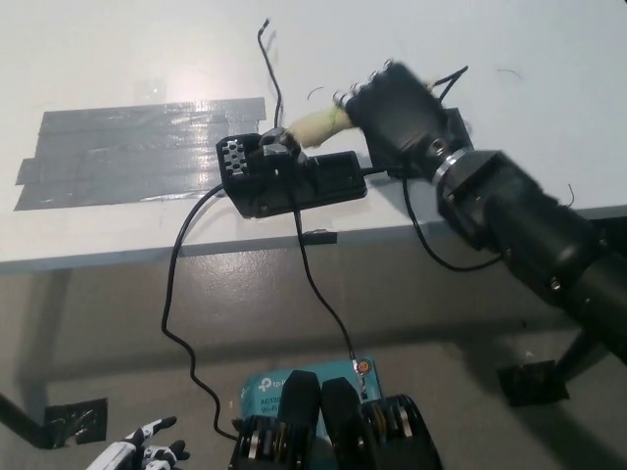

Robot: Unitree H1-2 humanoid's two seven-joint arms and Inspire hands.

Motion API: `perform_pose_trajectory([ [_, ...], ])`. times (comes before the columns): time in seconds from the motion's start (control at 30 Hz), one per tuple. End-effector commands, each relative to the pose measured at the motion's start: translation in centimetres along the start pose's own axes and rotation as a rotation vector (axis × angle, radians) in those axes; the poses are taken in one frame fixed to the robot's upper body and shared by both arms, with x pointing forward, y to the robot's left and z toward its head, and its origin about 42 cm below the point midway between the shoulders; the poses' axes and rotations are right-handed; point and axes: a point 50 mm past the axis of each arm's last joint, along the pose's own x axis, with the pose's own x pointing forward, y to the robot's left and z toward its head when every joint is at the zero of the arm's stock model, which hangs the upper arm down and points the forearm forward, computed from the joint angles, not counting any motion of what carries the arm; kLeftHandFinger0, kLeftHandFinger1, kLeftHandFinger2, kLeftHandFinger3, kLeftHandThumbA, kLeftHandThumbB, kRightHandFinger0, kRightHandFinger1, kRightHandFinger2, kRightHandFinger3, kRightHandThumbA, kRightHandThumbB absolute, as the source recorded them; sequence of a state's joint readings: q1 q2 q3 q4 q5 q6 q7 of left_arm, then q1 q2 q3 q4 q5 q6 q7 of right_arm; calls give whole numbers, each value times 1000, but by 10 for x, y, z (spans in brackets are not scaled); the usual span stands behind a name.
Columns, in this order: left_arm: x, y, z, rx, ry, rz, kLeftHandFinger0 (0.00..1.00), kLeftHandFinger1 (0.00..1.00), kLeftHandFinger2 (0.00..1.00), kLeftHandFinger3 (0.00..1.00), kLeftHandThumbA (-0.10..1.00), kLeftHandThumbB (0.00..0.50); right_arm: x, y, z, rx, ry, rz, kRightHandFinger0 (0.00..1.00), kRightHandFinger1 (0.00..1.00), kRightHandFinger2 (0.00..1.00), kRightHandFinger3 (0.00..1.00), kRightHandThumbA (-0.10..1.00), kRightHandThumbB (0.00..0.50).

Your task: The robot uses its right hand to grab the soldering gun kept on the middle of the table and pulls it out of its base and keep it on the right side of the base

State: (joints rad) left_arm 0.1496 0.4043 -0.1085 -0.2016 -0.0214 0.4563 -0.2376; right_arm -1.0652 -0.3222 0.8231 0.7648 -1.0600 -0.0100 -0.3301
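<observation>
Gripping the soldering gun's pale handle while its tip end sits in the base.

At the far lower left the white left hand (147,452) rests low, well off the tabletop (118,59), fingers apart and empty. On the tabletop, grey tape strips (127,147) lie left of the black base (294,181), which sits near the front edge with dark cables (181,294) trailing over it. The soldering gun (313,124) lies angled across the base's top, its front end seated in the holder and its tape-wrapped handle running right into the black right hand (397,108), whose fingers are closed around it. It looks light and rigid, and the wrapped handle is probably the sound place to hold, away from the metal tip. Its attached cord may drag, and the light base could shift when the gun is pulled.
</observation>
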Motion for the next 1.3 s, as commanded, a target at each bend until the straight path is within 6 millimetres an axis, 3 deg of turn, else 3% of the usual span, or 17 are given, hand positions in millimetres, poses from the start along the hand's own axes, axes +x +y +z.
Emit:
perform_pose_trajectory([
  [0.0, -8, 8, -1, 53, 23, -22, 589, 703, 724, 950, 617, 197, 14, -63, -65, -40, 39, -283, 0, 0, 640, 192, -100, 46],
  [0.1, -7, 8, -2, 52, 27, -30, 558, 683, 719, 959, 624, 205, 8, -63, -77, -92, 48, -277, 0, 0, 761, 419, -100, 64],
  [0.17, -7, 8, -4, 55, 33, -32, 551, 683, 715, 959, 631, 219, 3, -61, -85, -129, 63, -282, 0, 0, 436, 541, -100, 225],
  [0.23, -7, 9, -4, 56, 35, -37, 539, 670, 705, 948, 630, 223, -2, -58, -92, -138, 81, -249, 0, 0, 27, 390, -92, 261],
  [0.27, -7, 9, -4, 57, 37, -42, 535, 664, 699, 936, 628, 226, -5, -56, -98, -155, 93, -233, 0, 0, 1, 332, -96, 261],
  [0.5, -7, 11, -4, 60, 38, -39, 515, 654, 700, 936, 617, 240, -14, -53, -112, -125, 156, -225, 0, 0, 14, 284, -100, 220],
  [0.53, -7, 11, -4, 64, 37, -41, 519, 658, 702, 936, 623, 236, -16, -50, -112, -110, 182, -219, 0, 0, 18, 249, -97, 157],
  [0.57, -8, 11, -3, 66, 35, -41, 511, 649, 696, 933, 619, 232, -18, -47, -112, -85, 215, -210, 0, 0, 154, 320, -12, 129],
  [0.63, -8, 10, -4, 66, 37, -42, 515, 657, 704, 942, 620, 234, -19, -43, -110, -12, 250, -180, 0, 0, 265, 282, -95, 92],
  [0.67, -10, 9, -3, 65, 30, -46, 500, 647, 716, 949, 616, 243, -21, -36, -106, 15, 317, -86, 0, 16, 39, 49, -100, 4],
  [0.73, -10, 9, -3, 70, 32, -48, 519, 655, 736, 954, 620, 247, -24, -29, -101, 16, 347, -36, 0, 63, 72, 3, -100, 25],
  [0.83, -9, 7, -2, 70, 30, -54, 526, 653, 741, 971, 586, 245, -36, -8, -87, 48, 455, 119, 0, 79, 211, 138, -100, 60],
  [0.9, -9, 5, -1, 78, 27, -62, 500, 630, 724, 956, 579, 242, -45, 8, -78, 87, 515, 182, 0, 81, 244, 136, -100, 3],
  [0.97, -9, 4, -1, 74, 25, -65, 473, 590, 696, 942, 568, 248, -49, 17, -72, 80, 523, 227, 0, 95, 257, 176, -94, 25],
  [1.13, -8, 4, 2, 92, 19, -73, 502, 634, 746, 942, 588, 252, -52, 32, -57, 130, 551, 348, 0, 53, 256, 111, -75, 28],
  [1.2, -6, 4, 3, 90, 16, -79, 508, 638, 747, 961, 581, 266, -54, 39, -49, 177, 587, 416, 0, 59, 293, 336, -42, 16],
  [1.27, -5, 3, 4, 97, 16, -80, 515, 648, 742, 967, 584, 270, -56, 44, -44, 215, 602, 434, 0, 113, 354, 408, -49, 23],
])
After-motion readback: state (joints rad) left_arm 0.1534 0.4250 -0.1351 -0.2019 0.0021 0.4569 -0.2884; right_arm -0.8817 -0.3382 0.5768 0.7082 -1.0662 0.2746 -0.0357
